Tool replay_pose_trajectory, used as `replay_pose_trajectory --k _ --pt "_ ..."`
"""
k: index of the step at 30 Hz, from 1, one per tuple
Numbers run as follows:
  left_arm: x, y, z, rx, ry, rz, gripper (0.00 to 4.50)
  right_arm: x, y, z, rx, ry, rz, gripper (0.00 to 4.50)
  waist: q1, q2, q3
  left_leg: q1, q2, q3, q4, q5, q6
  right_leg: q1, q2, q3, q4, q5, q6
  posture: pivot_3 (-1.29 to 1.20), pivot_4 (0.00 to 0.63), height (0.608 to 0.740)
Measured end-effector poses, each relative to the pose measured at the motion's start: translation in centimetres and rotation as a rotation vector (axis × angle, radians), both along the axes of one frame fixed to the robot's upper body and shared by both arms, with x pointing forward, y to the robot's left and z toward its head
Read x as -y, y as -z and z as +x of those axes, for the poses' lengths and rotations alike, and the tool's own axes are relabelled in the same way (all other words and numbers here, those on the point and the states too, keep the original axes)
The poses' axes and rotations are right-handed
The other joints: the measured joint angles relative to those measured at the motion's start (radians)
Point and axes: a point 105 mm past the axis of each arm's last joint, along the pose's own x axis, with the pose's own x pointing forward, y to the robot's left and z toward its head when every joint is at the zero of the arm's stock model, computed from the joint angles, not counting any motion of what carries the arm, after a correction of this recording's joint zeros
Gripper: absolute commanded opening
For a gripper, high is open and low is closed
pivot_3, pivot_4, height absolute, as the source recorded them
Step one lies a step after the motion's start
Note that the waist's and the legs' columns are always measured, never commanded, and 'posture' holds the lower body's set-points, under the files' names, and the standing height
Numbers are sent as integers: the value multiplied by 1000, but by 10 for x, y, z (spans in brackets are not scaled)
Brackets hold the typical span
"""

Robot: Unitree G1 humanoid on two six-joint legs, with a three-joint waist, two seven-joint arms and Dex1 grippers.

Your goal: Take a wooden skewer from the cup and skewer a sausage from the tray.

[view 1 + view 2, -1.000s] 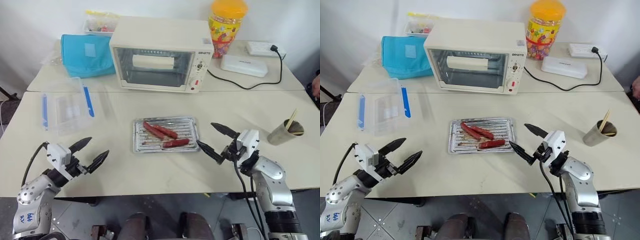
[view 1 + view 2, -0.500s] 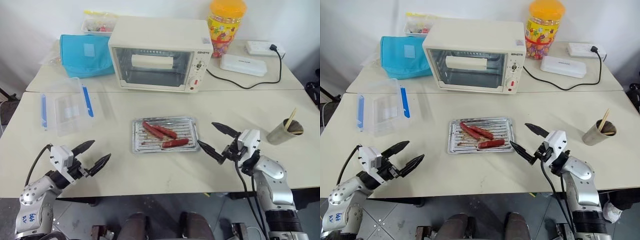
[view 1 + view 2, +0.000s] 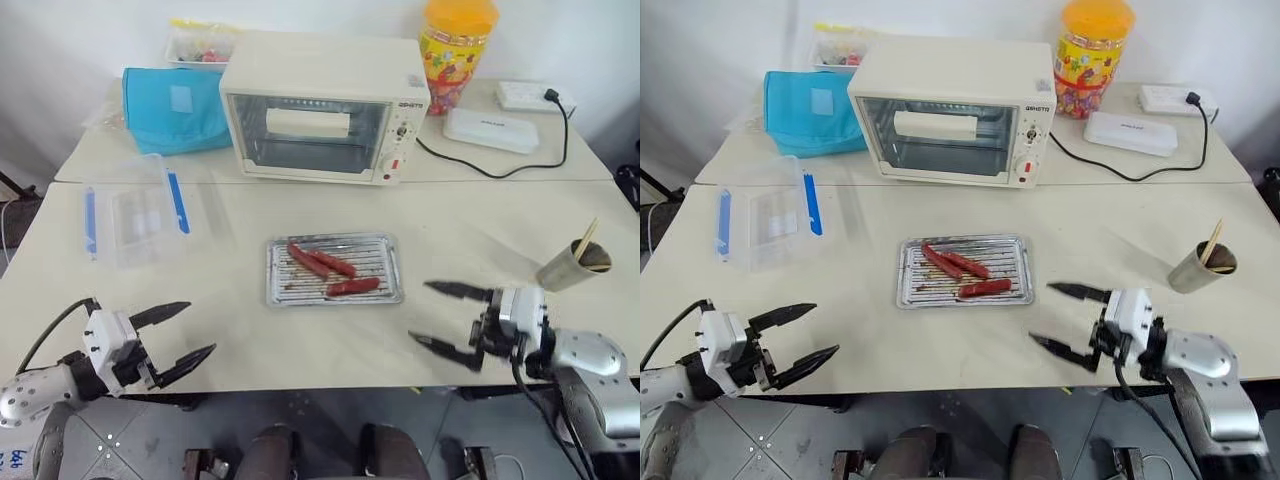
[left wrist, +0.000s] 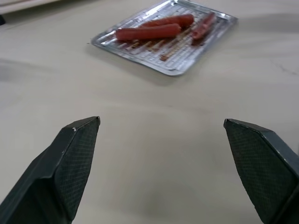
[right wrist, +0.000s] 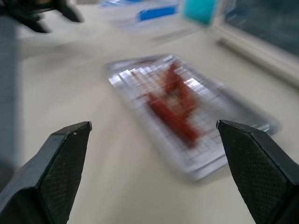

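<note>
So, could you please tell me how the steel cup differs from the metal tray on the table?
The cup is a small upright tumbler; the tray is shallow, flat and rectangular. The cup holds wooden skewers; the tray holds three sausages. The cup stands at the table's right edge, the tray mid-table. Both are bare silvery metal, untouched.

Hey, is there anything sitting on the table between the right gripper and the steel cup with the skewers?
Nothing visible does. The right gripper is open over the table's near edge, and the cup stands further back and to its right with skewers sticking up. The stretch of tabletop between them is bare; the tray lies off to the other side.
</note>
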Motion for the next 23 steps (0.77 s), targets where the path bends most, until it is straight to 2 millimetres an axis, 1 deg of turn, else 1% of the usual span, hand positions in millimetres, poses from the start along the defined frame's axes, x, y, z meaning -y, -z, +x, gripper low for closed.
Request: replay_pose_trajectory --k 3,4,6,8,10,13,18,23 --pt "5 1 6 34 -45 23 4500 -1 5 -5 -21 -24 -6 4462 0 0 0 3 0 1 0 0 0 2 0 1 -1 0 0 0 150 740" --pt "7 -1 12 43 -61 13 4500 -1 5 -4 -21 -23 -6 4462 2 0 0 3 0 0 0 0 0 2 0 1 0 0 0 0 150 740" --pt "15 -13 26 90 -85 -25 4500 0 5 -1 -14 -18 -15 4462 10 0 0 2 0 0 1 0 0 1 0 1 0 0 0 0 150 740" --pt "19 -24 34 121 -97 -29 4500 0 4 1 0 -21 -22 4462 12 0 0 2 0 0 0 0 -1 1 0 2 1 0 0 0 150 740" --pt "21 -28 35 123 -99 -15 4500 0 1 3 12 -22 -25 4462 11 0 0 2 0 0 0 0 -1 -1 0 2 1 0 0 0 150 740" --pt "23 -24 34 91 -92 -4 4500 2 2 7 9 -10 -24 4462 10 0 0 0 0 1 -1 0 -1 -2 1 1 2 0 0 0 150 740" --pt "25 -24 30 62 -94 10 4500 5 4 8 -13 1 -29 4462 16 0 0 0 0 2 1 0 -1 -1 1 1 1 0 0 0 150 740" --pt "28 -26 31 43 -100 3 4500 13 1 9 -4 43 -29 4462 15 0 0 0 0 2 0 0 -1 -2 0 2 1 0 0 0 150 740"
